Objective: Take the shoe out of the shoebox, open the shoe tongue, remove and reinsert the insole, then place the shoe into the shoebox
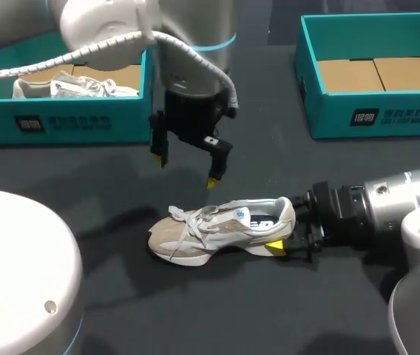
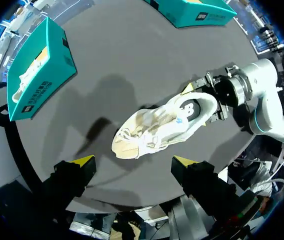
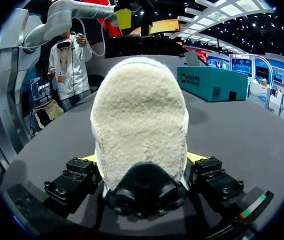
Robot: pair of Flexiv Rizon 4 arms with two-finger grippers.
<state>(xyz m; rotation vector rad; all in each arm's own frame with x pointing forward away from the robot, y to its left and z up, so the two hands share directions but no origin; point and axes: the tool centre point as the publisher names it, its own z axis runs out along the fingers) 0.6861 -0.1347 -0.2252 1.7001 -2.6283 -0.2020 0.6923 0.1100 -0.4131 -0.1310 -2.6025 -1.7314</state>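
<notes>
My right fingers are closed on the heel of the shoe, one yellow tip on each side of it and both pressed against it. Seen from my right wrist, the fuzzy heel of the shoe fills the space between the right fingers, with the dark heel tab nearest to me. The shoe is upright with its sole on the dark surface, toe pointing towards my left side and the laces on top.

My left fingers hang above the shoe, over its laced part, spread wide and holding nothing. From the left wrist, the shoe lies ahead of the left fingers and clear of both tips.

The left shoebox stands at the far left of the surface, well apart from the shoe, with a second shoe lying inside it. The right shoebox stands at the far right, showing a brown cardboard floor.
</notes>
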